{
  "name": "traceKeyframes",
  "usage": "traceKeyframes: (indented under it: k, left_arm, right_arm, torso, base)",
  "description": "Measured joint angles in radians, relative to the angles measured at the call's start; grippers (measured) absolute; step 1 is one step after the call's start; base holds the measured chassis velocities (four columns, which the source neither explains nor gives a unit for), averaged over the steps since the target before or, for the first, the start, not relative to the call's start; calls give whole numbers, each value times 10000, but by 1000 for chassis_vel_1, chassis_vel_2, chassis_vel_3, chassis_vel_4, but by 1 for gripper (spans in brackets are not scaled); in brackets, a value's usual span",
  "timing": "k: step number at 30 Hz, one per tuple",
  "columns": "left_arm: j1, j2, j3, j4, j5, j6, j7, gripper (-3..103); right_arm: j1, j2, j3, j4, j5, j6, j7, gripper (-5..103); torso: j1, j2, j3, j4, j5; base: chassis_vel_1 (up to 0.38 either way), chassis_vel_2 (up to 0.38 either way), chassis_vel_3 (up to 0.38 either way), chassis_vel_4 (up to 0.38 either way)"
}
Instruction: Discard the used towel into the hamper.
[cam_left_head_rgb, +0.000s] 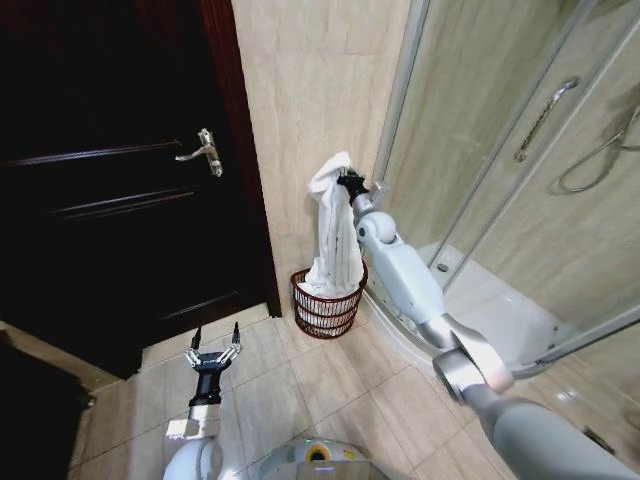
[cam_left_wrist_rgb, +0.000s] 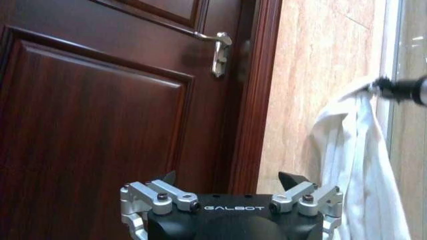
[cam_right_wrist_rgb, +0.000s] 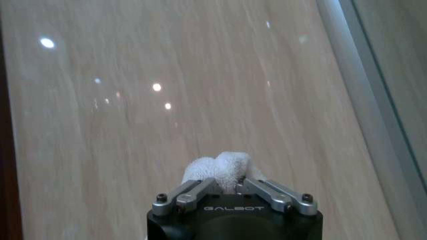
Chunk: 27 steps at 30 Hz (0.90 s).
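Observation:
A white towel (cam_left_head_rgb: 335, 235) hangs in long folds from my right gripper (cam_left_head_rgb: 347, 181), which is shut on its top end, high up by the beige tiled wall. The towel's lower end reaches down into the hamper (cam_left_head_rgb: 327, 311), a small round reddish-brown wire basket on the floor in the corner. In the right wrist view a bunch of towel (cam_right_wrist_rgb: 221, 171) sits pinched between the fingers (cam_right_wrist_rgb: 190, 192). The left wrist view shows the towel (cam_left_wrist_rgb: 360, 160) hanging beside the door frame. My left gripper (cam_left_head_rgb: 213, 351) is open, low over the floor tiles, empty.
A dark wooden door (cam_left_head_rgb: 110, 180) with a metal handle (cam_left_head_rgb: 203, 148) stands left of the hamper. A glass shower enclosure (cam_left_head_rgb: 520, 170) with a raised white tray (cam_left_head_rgb: 490, 300) lies to the right. Beige floor tiles (cam_left_head_rgb: 300, 390) spread in front.

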Motion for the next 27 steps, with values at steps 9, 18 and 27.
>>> traceKeyframes:
  k: [9, 18, 27]
  left_arm:
    - [52, 0, -70, -20, -144, -9, 3, 100]
    - [73, 11, -124, -38, -246, -51, -6, 100]
    - [43, 73, -120, -14, -281, -50, -10, 100]
  right_arm:
    - [-1375, 148, 198, -22, 285, -179, -320, 4]
    - [-2193, 328, 645, -985, 120, -990, 48, 4]
    - [-2462, 344, 838, -1729, -365, -1779, 263, 4]
  torso:
    - [-155, -351, -200, 0, 0]
    - [-348, -789, -441, -1, 0]
    - [-499, -1135, -635, -2, 0]
  base:
    - [0, 0, 0, 0]
    - [0, 0, 0, 0]
    - [0, 0, 0, 0]
